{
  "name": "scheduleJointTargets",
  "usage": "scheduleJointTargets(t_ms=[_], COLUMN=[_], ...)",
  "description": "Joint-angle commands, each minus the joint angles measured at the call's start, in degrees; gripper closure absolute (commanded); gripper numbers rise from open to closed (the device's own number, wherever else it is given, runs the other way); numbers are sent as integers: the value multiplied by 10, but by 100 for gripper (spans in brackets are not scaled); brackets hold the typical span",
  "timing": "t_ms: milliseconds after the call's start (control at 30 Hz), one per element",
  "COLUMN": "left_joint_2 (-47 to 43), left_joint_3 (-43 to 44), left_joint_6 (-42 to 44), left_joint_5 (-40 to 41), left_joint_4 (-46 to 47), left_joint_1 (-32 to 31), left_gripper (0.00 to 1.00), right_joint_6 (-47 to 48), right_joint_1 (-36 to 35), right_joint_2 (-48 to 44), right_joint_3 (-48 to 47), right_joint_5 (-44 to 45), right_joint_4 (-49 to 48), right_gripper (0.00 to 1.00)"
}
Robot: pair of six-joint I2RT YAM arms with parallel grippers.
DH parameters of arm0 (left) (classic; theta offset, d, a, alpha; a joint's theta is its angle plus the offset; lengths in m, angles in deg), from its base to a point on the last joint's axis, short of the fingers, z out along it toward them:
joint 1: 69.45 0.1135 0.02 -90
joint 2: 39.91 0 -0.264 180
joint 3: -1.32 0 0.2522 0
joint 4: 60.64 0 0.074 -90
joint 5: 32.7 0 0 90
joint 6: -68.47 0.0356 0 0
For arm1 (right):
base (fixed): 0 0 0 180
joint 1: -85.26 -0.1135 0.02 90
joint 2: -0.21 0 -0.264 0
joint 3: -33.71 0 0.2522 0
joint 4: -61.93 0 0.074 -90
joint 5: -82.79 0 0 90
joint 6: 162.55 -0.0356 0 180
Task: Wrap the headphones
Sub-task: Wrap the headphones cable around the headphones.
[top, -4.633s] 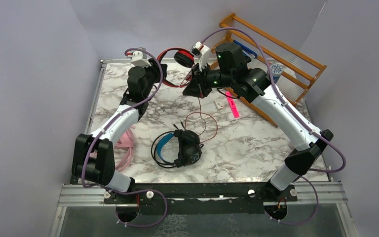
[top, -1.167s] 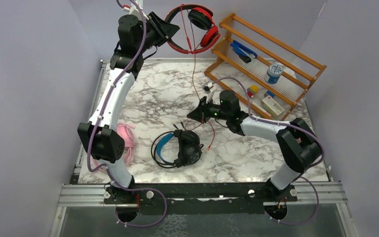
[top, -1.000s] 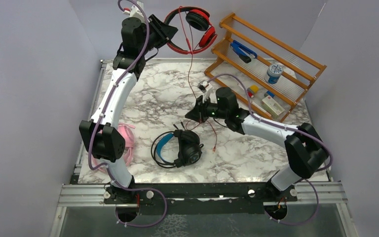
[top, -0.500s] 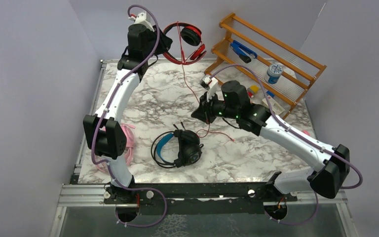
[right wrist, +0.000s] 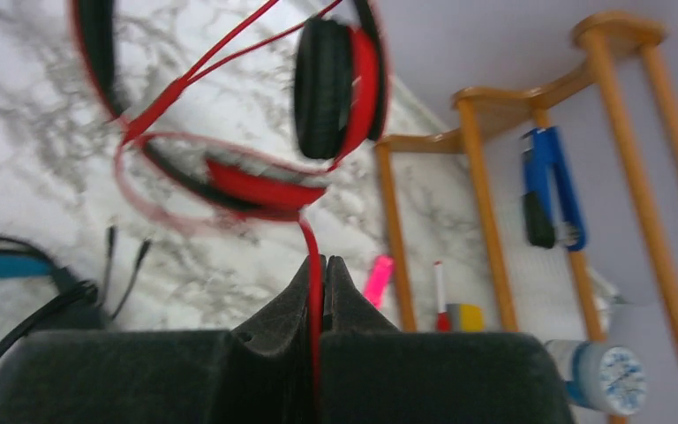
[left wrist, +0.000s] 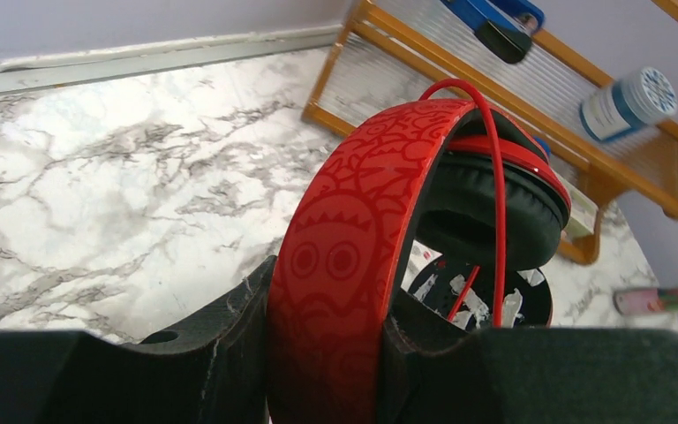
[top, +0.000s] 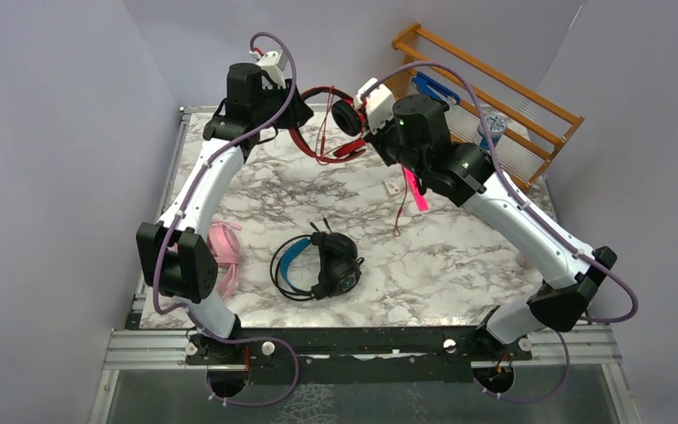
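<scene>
Three headsets: the count of the task's things, listed here from bottom of the top view to its top.
Black over-ear headset with a blue headband [top: 318, 265]: lower centre, lying on the marble worktop [top: 459, 256].
All-pink headset [top: 226, 256]: lower left, partly behind the left arm.
Red headset with black ear pads [top: 346, 119]: upper centre, held off the worktop.
Left end effector [left wrist: 327, 344]: clamped across the red headband.
Right end effector [right wrist: 318, 296]: pressed together on the thin red cable [right wrist: 314, 252], just below the ear cups.
Handling: probably light; the band looks stiff and springy, a sound hold; the cable is limp, likely to slip and tangle, best pinched close.
Other counts: two end effectors; one orange wooden rack [top: 494, 88], upper right.
</scene>
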Motion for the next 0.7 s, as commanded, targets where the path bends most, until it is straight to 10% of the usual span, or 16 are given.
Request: scheduleJointTargets(t_ms=[0,667], left_joint_2=[-69,-163], left_joint_3=[-25,-79], left_joint_6=[29,24], left_joint_5=[-86,-249], left_joint_4=[7,-29], left_joint_1=[-14,-49], left_gripper=[100,100], right_joint_6=[136,125], right_joint_1=[0,145], right_joint_2=[43,128], right_joint_3=[-71,-126], right_joint_5=[131,-149], right_joint_4=[-50,-111], right_gripper=[98,92])
